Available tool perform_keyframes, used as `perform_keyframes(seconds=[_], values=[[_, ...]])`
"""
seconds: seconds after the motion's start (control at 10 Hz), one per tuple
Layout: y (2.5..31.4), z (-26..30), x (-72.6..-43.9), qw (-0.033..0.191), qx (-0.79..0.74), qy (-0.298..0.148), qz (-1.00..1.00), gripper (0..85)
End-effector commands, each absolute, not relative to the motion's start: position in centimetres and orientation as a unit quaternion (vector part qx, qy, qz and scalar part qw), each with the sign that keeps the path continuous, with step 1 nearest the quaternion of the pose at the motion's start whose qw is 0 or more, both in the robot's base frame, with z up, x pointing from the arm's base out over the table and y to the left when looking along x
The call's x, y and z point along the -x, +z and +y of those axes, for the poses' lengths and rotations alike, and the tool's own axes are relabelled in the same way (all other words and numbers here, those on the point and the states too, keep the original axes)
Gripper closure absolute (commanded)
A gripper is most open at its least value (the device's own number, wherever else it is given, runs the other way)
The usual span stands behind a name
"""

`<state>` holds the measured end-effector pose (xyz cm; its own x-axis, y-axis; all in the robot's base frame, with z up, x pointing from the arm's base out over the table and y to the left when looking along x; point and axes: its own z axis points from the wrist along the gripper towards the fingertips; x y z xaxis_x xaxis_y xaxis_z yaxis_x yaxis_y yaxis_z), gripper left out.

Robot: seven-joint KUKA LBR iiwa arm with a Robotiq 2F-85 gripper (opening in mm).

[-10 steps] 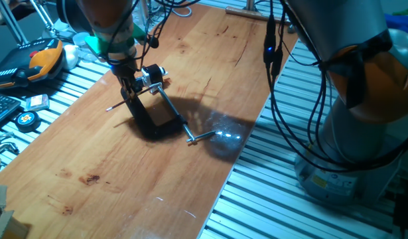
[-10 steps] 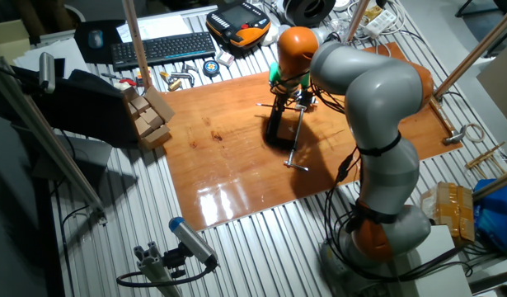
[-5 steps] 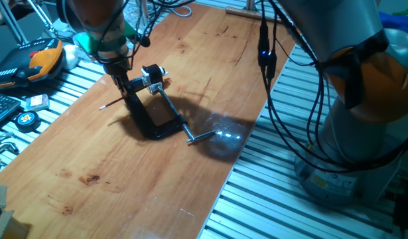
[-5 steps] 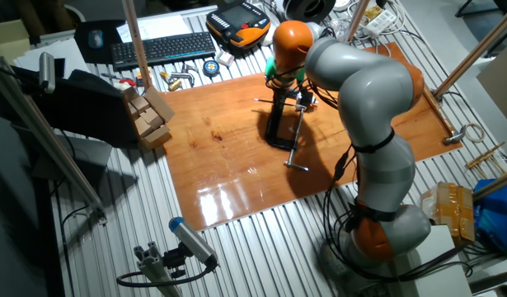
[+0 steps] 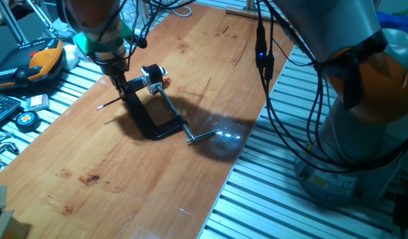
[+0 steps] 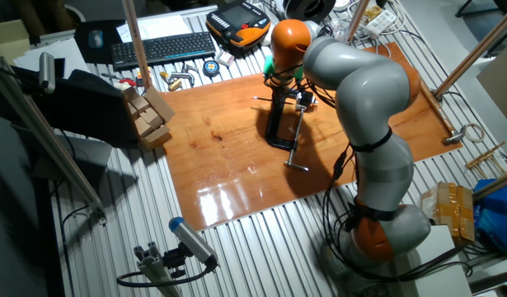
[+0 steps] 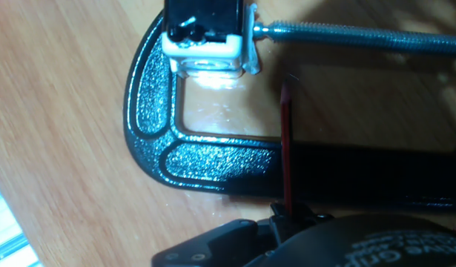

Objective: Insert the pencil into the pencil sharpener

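Note:
My gripper is shut on the pencil, a thin red stick whose free end juts out to the left over the wooden board. In the hand view the pencil runs up from the gripper across the black C-clamp. Its dark tip ends just below the steel screw rod, to the right of the pencil sharpener. The pencil sharpener is a small silver-and-black block held in the clamp's mouth. Tip and sharpener are apart.
The clamp lies on the wooden board, with its screw handle towards the right edge. An orange-black controller, a keyboard and a tape measure lie off the board's left side. Cables hang above the right edge.
The gripper has shifted a little to the left and back with the pencil, so the pencil's free end sits further left. The clamp and sharpener have not moved.

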<state>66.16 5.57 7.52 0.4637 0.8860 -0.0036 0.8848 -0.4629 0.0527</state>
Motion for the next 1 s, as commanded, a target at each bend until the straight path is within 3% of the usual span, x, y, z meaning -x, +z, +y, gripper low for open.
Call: perform_keyframes(seconds=[0.0, 0.9], values=[[7.5, 5.6, -66.3, 0.024, -0.855, 0.010, 0.518, 85.0], [7.1, 5.2, -67.5, 0.029, -0.851, 0.007, 0.525, 85.0]])
